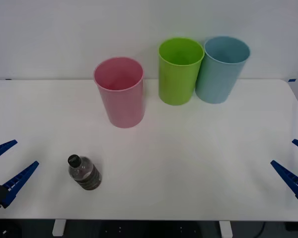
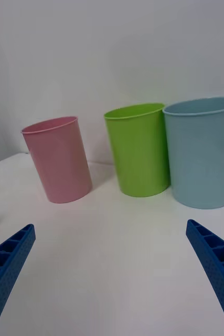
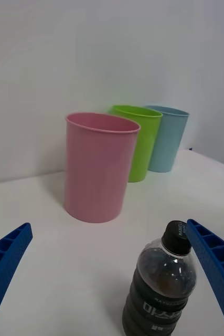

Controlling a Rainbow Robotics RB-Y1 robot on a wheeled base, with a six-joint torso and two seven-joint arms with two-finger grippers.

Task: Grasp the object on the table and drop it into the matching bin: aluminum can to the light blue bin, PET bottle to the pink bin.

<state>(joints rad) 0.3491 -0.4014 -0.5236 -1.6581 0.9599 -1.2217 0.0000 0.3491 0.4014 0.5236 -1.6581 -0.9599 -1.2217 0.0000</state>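
At the far left edge of the front view, low in the frame, the left end effector [image 1: 7, 166] hangs over the near left corner of the white counter [image 1: 188, 168] with its two blue ribbed fingers spread wide and nothing between them. Just right of it, in the lower left of the frame, the PET bottle [image 1: 84, 172] stands upright on the counter, black cap on top and dark lower body, apart from the fingers. In the left wrist view the bottle [image 3: 161, 286] sits close to one blue finger [image 3: 216, 273], not touching it as far as can be seen, with the other finger well off to the opposite corner.

Further right and higher, left of the frame's centre, the pink bin [image 1: 120, 91] stands upright on the counter, well apart from the bottle. Right of it, in the upper middle, a lime green bin [image 1: 179, 70] stands nearer the back wall, and the light blue bin [image 1: 222, 68] stands just beside it on its right, the two rims touching or nearly so.

At the far right edge, low in the frame, the right end effector [image 1: 295, 166] hovers over the near right corner of the counter, fingers wide apart and empty. Its wrist view looks between those fingers toward the three bins: pink [image 2: 59, 160], green [image 2: 138, 149], light blue [image 2: 203, 152].
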